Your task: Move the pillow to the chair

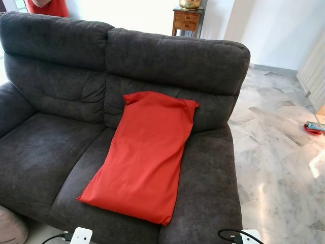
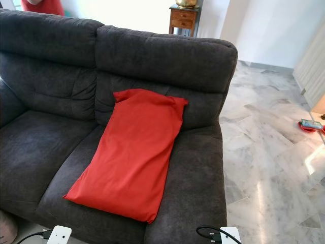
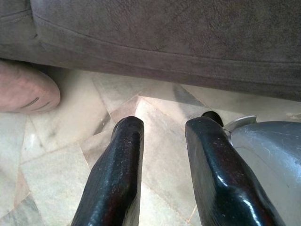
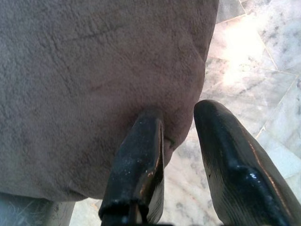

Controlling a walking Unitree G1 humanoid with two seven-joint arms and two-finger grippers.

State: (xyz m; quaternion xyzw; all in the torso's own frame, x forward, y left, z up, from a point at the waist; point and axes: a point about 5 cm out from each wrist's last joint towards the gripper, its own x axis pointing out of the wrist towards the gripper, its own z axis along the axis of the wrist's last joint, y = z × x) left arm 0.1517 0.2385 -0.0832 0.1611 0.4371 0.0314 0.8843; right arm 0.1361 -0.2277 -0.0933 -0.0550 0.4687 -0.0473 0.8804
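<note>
A long red pillow (image 1: 143, 155) lies on the right seat of a dark grey sofa (image 1: 56, 152), its upper end leaning against the backrest. My left gripper (image 3: 162, 129) is open, low in front of the sofa base (image 3: 155, 42), over the marble floor. My right gripper (image 4: 181, 115) is open too, beside the sofa's front corner (image 4: 89, 89), with nothing between its fingers. The white wrist units of both arms (image 1: 80, 236) peek in at the lower edge of the left eye view.
Marble floor (image 1: 279, 152) stretches to the right of the sofa. A small wooden side table (image 1: 186, 20) stands behind the sofa. A red object (image 1: 314, 127) lies on the floor at far right. A pinkish cushion (image 3: 23, 89) sits on the floor by the sofa's left front.
</note>
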